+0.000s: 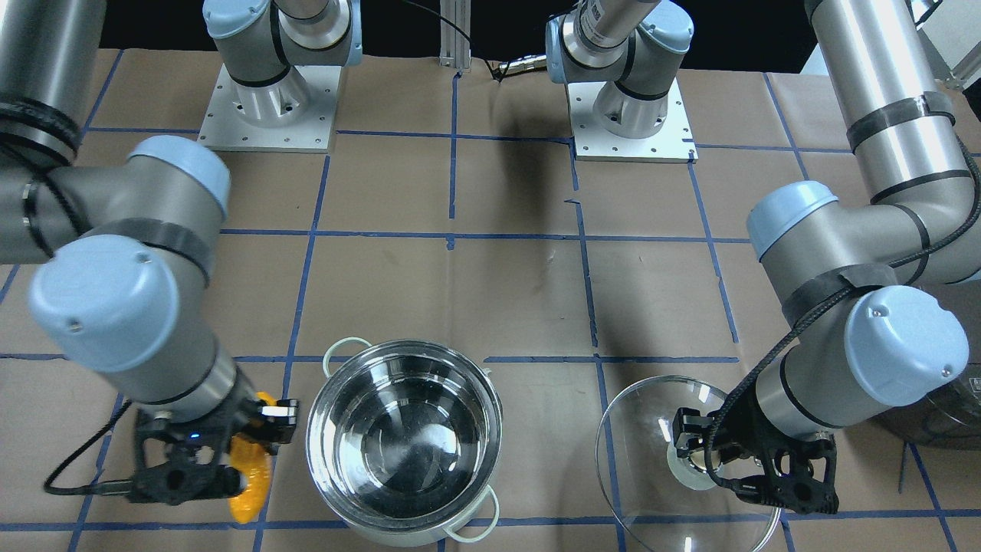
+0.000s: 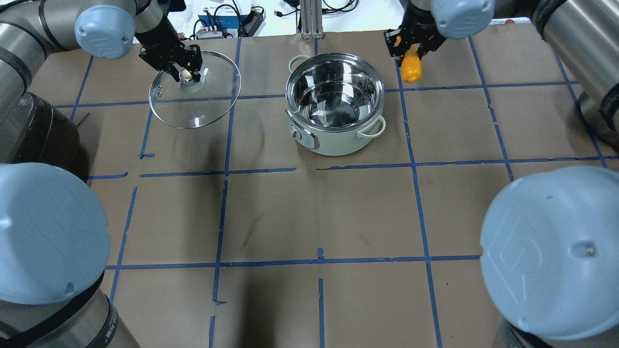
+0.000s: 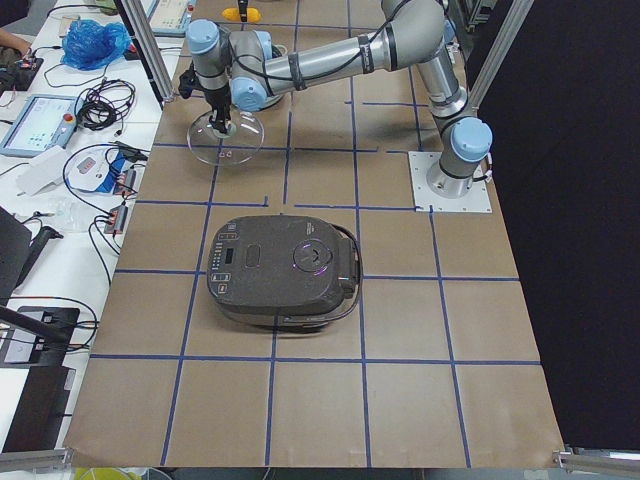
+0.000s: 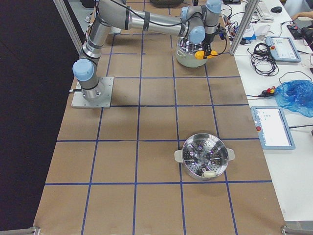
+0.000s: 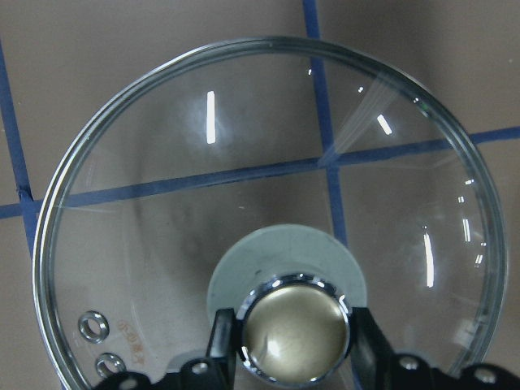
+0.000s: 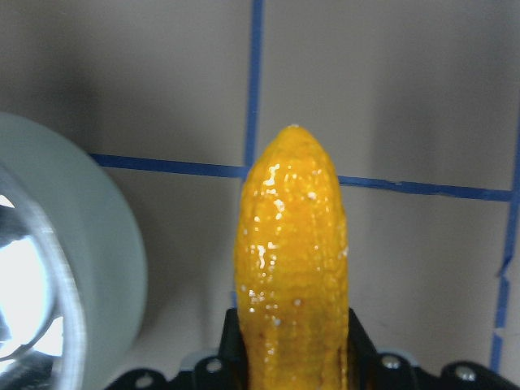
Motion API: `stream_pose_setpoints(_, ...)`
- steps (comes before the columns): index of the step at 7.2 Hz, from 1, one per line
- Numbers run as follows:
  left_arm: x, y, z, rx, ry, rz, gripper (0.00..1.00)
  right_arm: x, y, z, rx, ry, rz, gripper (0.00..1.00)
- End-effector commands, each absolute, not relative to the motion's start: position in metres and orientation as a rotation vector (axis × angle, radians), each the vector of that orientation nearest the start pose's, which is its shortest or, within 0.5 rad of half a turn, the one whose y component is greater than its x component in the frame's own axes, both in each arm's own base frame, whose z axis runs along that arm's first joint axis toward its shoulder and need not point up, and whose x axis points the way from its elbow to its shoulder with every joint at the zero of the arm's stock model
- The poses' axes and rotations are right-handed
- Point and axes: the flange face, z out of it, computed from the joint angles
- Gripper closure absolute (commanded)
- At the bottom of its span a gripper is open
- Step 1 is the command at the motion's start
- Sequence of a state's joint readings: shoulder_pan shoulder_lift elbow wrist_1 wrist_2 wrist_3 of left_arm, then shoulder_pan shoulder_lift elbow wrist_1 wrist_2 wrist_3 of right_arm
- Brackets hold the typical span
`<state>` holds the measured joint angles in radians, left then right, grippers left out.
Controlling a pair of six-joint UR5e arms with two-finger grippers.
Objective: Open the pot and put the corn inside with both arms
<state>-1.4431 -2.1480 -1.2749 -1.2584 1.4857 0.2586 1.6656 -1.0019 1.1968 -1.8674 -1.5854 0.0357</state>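
The pot (image 2: 334, 99) stands open and empty at the far middle of the table, and it also shows in the front view (image 1: 404, 441). My left gripper (image 2: 185, 73) is shut on the pale knob (image 5: 296, 329) of the glass lid (image 2: 196, 104), holding the lid well to the pot's left. The lid hangs clear of the table. My right gripper (image 2: 410, 50) is shut on the yellow-orange corn (image 2: 411, 68), just right of the pot's rim and outside it. In the right wrist view the corn (image 6: 292, 244) points away with the pot's wall (image 6: 73, 284) at left.
A dark grey rice cooker (image 3: 285, 270) sits on my left side of the table, close to my left arm. A steel steamer basket (image 4: 205, 155) sits on my right side, about level with the pot. Blue tape lines cross the brown table cover.
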Motion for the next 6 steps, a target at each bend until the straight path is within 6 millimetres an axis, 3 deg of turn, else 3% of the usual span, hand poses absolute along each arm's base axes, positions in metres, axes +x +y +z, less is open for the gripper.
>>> stream_pose_setpoints(1,-0.043,-0.713,0.274,0.210,3.216,-0.028,0.99,0.296,-0.686,0.334,-0.101,3.134,-0.179,0.83)
stream_pose_setpoints(2,-0.042,-0.710,0.256,0.210,3.197,-0.063,0.99,0.309,-0.686,0.323,-0.125,3.131,-0.198,0.83)
stream_pose_setpoints(4,-0.038,-0.708,0.249,0.211,3.155,-0.056,0.99,0.313,-0.695,0.291,-0.130,3.132,-0.179,0.83)
stream_pose_setpoints(6,-0.030,-0.707,0.239,0.233,3.155,-0.031,0.99,0.339,-0.696,0.255,-0.180,3.121,-0.194,0.77)
